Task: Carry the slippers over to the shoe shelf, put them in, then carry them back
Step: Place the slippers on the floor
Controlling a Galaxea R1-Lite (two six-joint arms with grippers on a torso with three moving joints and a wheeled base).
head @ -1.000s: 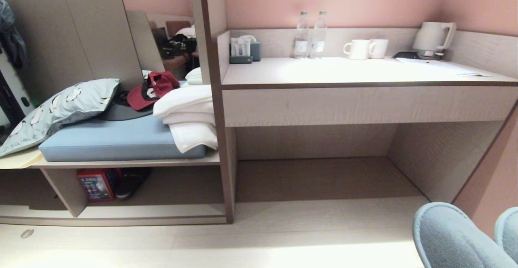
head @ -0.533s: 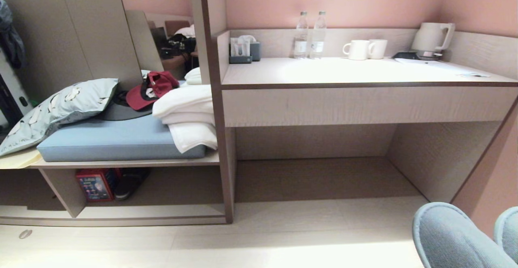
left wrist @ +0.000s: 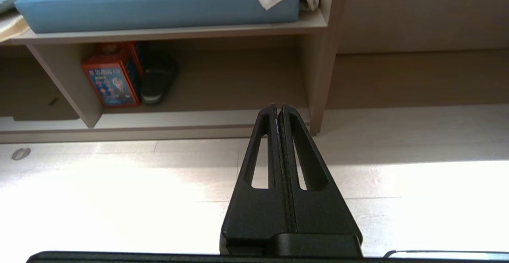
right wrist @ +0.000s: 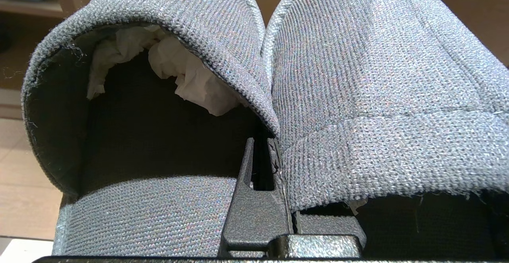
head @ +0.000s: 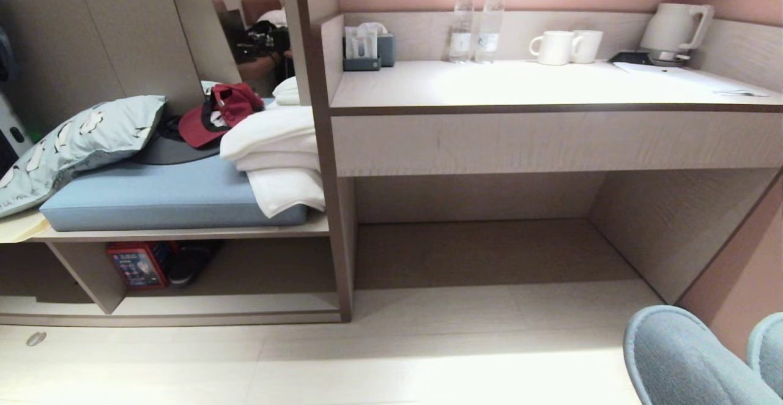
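Observation:
Two grey knit slippers (right wrist: 358,96) hang side by side from my right gripper (right wrist: 274,147), which is shut on their adjoining inner edges. One finger sits inside the slipper stuffed with white paper; the other finger is hidden under the second slipper's fabric. Their rounded toes (head: 679,356) poke into the lower right corner of the head view, above the floor. The shoe shelf (head: 232,304) is the low cubby at lower left, under the blue cushion, with a slanted divider (head: 85,270). My left gripper (left wrist: 277,108) is shut and empty over the floor, facing that cubby (left wrist: 191,118).
Inside the cubby stand a red box (head: 137,264) and a black shoe with a pale sole (head: 186,264). Towels (head: 281,160), a pillow (head: 73,142) and a red cap (head: 214,117) lie on the cushion. The desk (head: 550,87) carries bottles, mugs and a kettle above a tall recess (head: 483,252).
The whole head view has shifted, with the furniture sliding upward in the picture, so the camera moved. The slippers stay in the same corner, held as before.

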